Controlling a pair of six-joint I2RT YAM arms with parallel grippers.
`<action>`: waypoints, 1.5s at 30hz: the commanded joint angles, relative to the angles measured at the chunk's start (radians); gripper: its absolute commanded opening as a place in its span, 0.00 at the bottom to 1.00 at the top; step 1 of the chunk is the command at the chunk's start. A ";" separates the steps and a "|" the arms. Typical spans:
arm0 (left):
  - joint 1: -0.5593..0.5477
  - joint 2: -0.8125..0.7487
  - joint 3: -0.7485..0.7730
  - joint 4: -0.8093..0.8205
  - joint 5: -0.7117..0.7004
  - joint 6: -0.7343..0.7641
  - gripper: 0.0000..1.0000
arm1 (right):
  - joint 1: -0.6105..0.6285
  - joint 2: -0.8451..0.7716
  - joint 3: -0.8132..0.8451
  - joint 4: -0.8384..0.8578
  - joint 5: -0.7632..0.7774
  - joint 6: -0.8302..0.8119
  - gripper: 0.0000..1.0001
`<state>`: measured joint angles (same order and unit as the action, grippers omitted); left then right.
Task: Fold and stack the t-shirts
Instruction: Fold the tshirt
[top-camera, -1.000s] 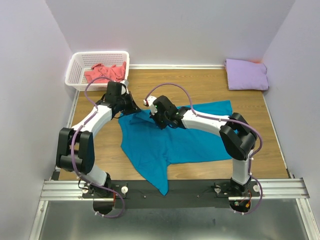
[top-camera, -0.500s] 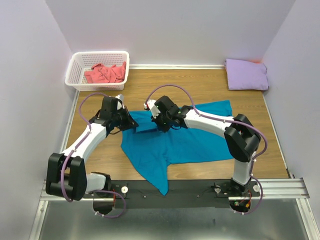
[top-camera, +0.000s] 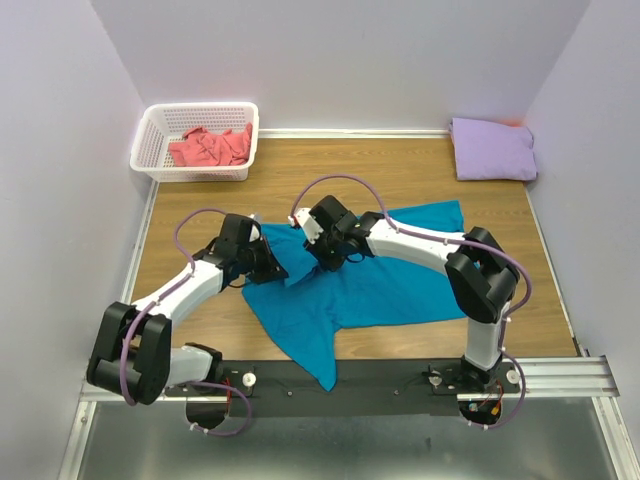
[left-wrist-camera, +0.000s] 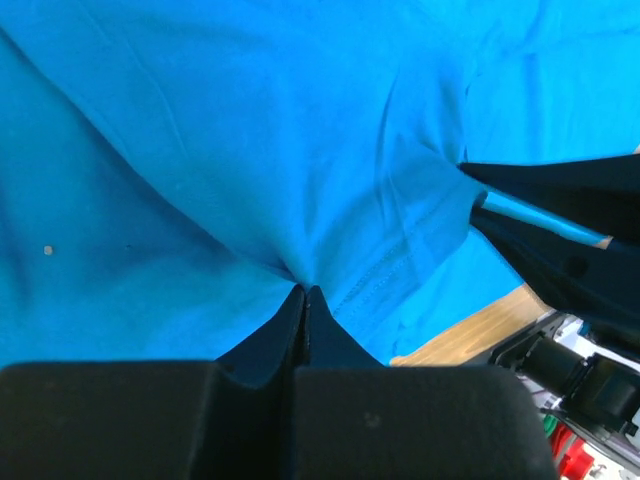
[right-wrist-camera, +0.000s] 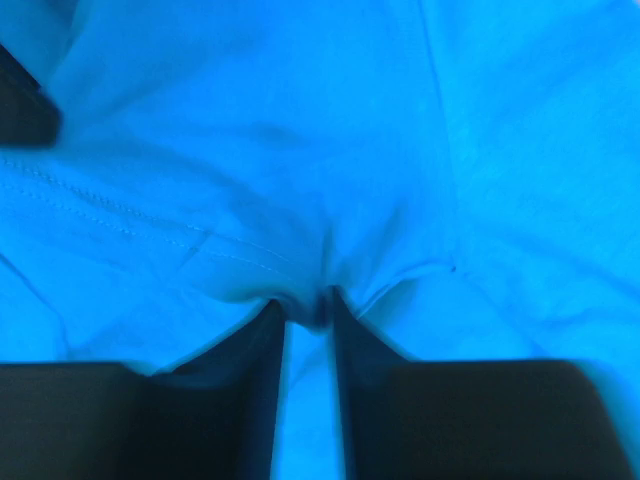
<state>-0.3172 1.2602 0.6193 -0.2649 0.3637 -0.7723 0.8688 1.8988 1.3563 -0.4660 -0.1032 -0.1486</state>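
teal-blue t-shirt (top-camera: 380, 285): lay spread on the table on the near-right side of the white basket (top-camera: 200, 106), well apart from it; I saw its basket-side edge doubled over onto the body.
handling: I judged it light, limp and thin. It would drape and crease, hold no shape, and slide easily on the wood. Not fragile.
where to grip: I'd have pinched a hem or sleeve seam, one layer only. The stitched edge in the left wrist view looked the firmest bite.
lavender t-shirt (top-camera: 492, 148): sat folded along the same far edge as the basket, clear across the table from it.
coral-pink t-shirt (top-camera: 210, 147): lay bunched inside the basket, unfolded.
left gripper (left-wrist-camera: 303, 292): jaws were fully together, pinching a pucker of the teal cloth; near-right of the basket.
right gripper (right-wrist-camera: 305, 305): jaws stood a narrow gap apart, with cloth gathered at the tips. It looked like a release; I couldn't confirm any hold.
change: a second earlier the left gripper had been much closer to the basket. It had since pulled that edge away from the basket and inward. The right jaws had been closed and had started to part.
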 joint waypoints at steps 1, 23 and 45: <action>-0.008 -0.054 -0.016 0.026 -0.057 -0.028 0.13 | 0.004 -0.012 -0.019 -0.069 -0.007 -0.009 0.41; 0.280 0.238 0.236 0.135 -0.243 0.265 0.66 | -0.783 -0.233 -0.094 -0.033 0.079 0.382 0.65; 0.285 0.432 0.315 0.233 -0.166 0.249 0.47 | -1.110 0.058 -0.056 0.214 -0.174 0.432 0.59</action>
<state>-0.0338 1.6573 0.9028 -0.0563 0.1963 -0.5411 -0.2371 1.9308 1.2602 -0.3065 -0.2176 0.2893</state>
